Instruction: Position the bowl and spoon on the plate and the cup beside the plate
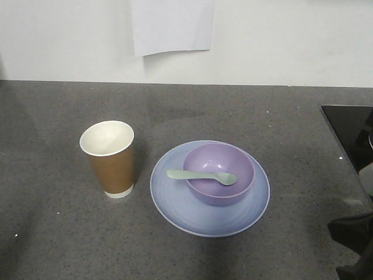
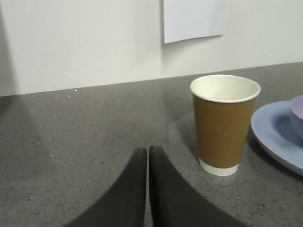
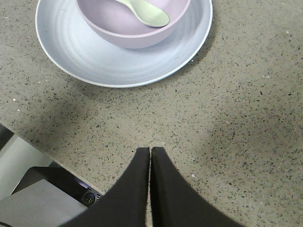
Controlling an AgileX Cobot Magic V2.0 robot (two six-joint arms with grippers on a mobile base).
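I see both grippers, left [image 2: 147, 156] and right [image 3: 150, 158], closed and empty; the paper cup [image 1: 111, 157] looks light and crushable (I'd hold it mid-wall, gently).

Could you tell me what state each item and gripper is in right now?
cup: upright, empty, beside plate.
plate: flat, holding bowl.
bowl: upright on plate.
spoon: resting in bowl, handle over rim.
left gripper: shut, empty.
right gripper: shut, empty.

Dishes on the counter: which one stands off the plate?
The brown paper cup with the white rim: it stands upright on the counter beside the pale blue-lilac plate, apart from it. The lavender bowl sits on the plate.
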